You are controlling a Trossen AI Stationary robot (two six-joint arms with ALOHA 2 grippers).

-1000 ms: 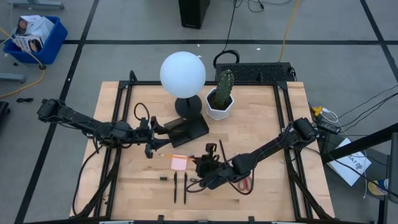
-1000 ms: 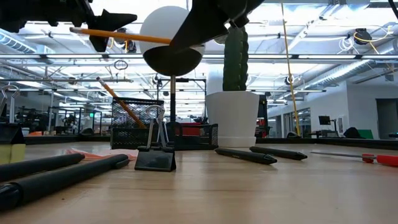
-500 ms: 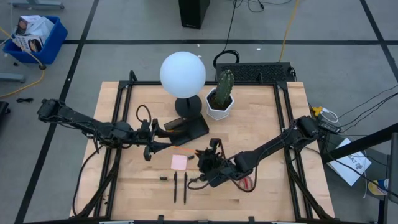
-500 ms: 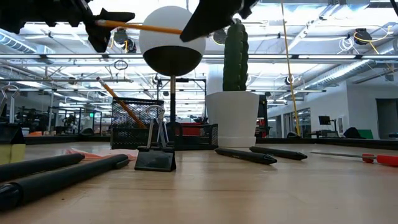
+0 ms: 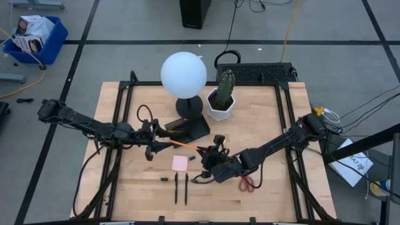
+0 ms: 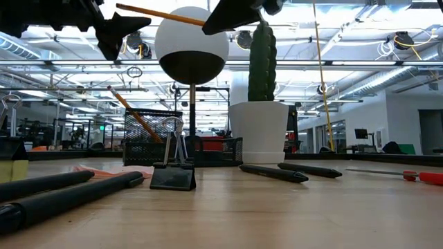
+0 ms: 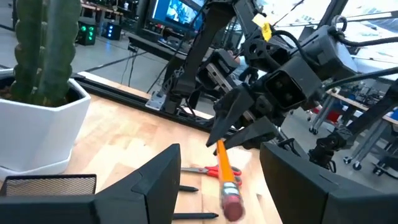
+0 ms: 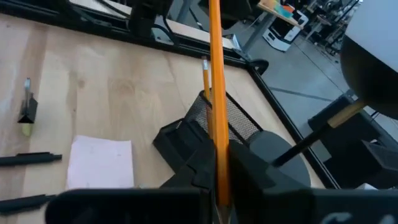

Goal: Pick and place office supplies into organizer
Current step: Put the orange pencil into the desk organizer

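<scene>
Right gripper [image 5: 203,153] is pinched on one end of the thin orange pencil [image 5: 182,145], which is held clear above the table [image 5: 269,137] and aimed at the left gripper [image 5: 161,143]. In the left wrist view the eraser end is seen between the left fingers [image 7: 155,180], which are spread wide with no contact visible. This is judged to be a hand-over: the pencil is presented level so that the left arm, the one nearer the tray, can close on the free end. The lamp [image 5: 184,74] and the white cactus pot [image 5: 220,106] are noted at the far side, beside the organizer [image 5: 190,130], which is just beyond the left gripper. A second pencil [image 8: 205,81] is seen leaning inside the organizer, so the task is judged to be partly done. The red-handled scissors [image 5: 245,183] are noted flat on the wood next to the right arm. The pink sticky-note pad [image 5: 180,163] is seen under the raised pencil, near the middle of the table. Two black pens [image 5: 181,187] are lying side by side just in front of the pad, and a small dark clip [image 5: 164,179] just beside them. Risk noted: if the right fingers are released before the left fingers are closed, the pencil would be dropped onto the pad or the table and not into the tray.
</scene>
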